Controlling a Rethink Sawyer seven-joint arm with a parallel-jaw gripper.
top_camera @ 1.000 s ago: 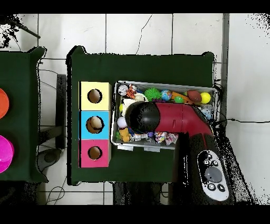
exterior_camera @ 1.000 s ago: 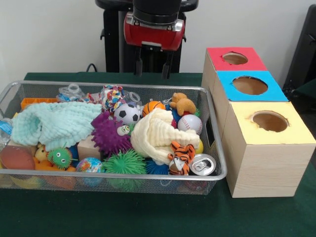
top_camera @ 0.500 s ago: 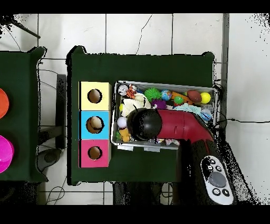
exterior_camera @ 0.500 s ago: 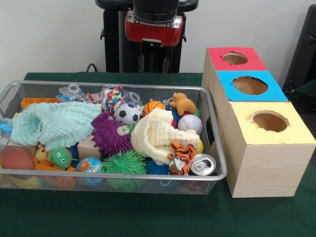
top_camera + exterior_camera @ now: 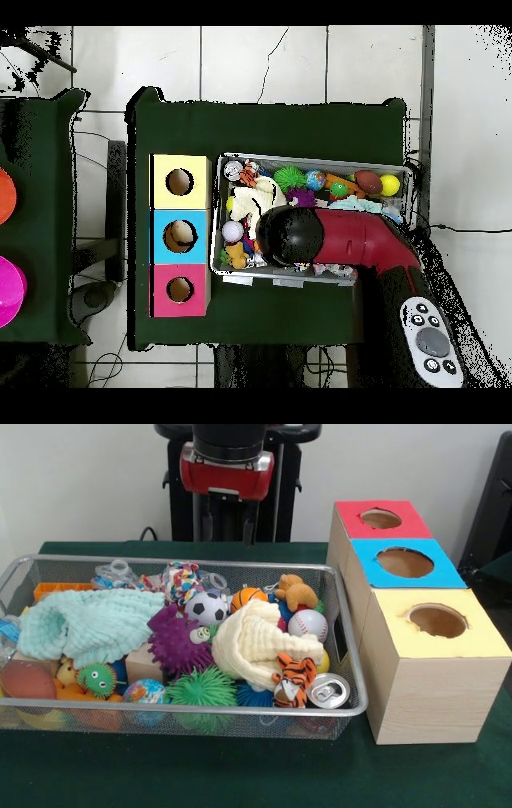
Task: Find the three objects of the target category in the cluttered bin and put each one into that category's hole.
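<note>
Wire-mesh bin [image 5: 160, 706] in the front view is packed full, and the gripper [image 5: 228, 526] hangs above its far rim with its two fingers apart and nothing between them. The task names no category, but three small sport balls look the likeliest set: a soccer ball [image 5: 207, 608], a basketball [image 5: 248, 597] and a baseball [image 5: 307, 624], all close to the cream cloth [image 5: 252, 640]. They seem light, smooth and round, probably a little squashy, so they could roll or pop out of a pinch. I would grip each across its widest part, straight from above. The baseball lies beside the cloth's fold, so a finger may snag the fabric. From overhead, the red arm [image 5: 350, 235] covers the robot's side of the bin [image 5: 310, 160] and hides the gripper. Only the baseball [image 5: 232, 232] shows clearly, just beside the row of three boxes [image 5: 180, 210] with their holes.
</note>
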